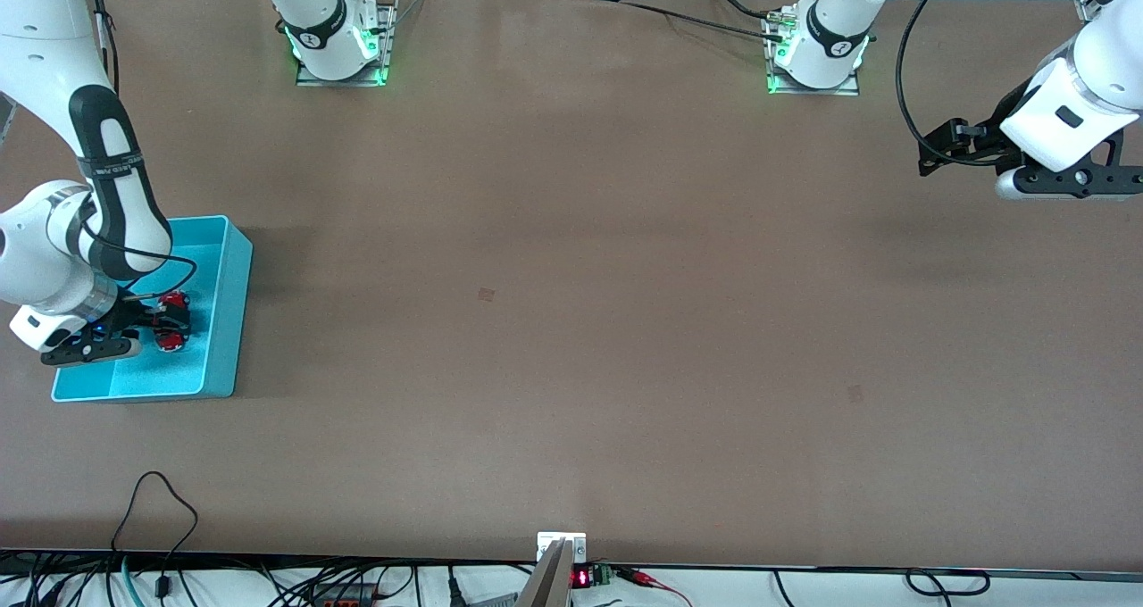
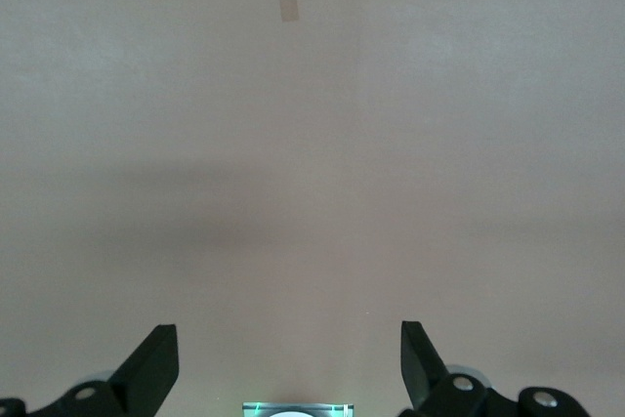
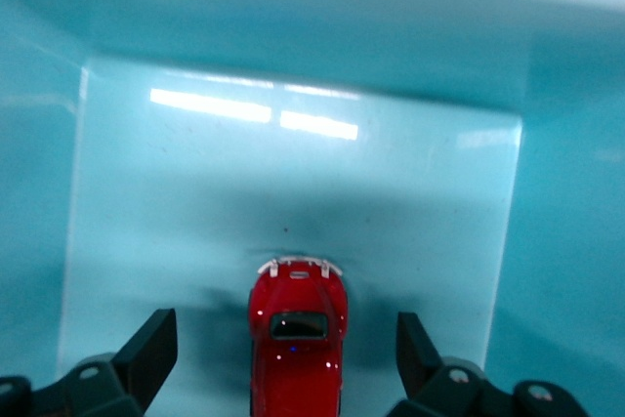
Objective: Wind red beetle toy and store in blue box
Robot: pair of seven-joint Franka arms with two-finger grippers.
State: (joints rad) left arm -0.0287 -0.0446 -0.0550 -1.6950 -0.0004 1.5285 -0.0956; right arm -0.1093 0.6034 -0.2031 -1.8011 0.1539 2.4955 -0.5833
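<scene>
1. The glossy red beetle toy (image 3: 296, 349) is seen lying inside the smooth-walled blue box (image 1: 223, 312), well clear of its walls.
2. The right gripper (image 3: 283, 358) is held in the box, jaws parted around the toy, not touching it.
3. The left gripper (image 2: 289, 363) waits, released, over bare brown table (image 1: 571, 321) toward the left arm's end.

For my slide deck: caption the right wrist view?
Open right gripper straddles the red beetle toy on the blue box floor.

Showing no readable text, label or brand anywhere; only a tiny red-lit display (image 1: 581, 578) at the table edge (image 1: 804, 564), digits illegible.
</scene>
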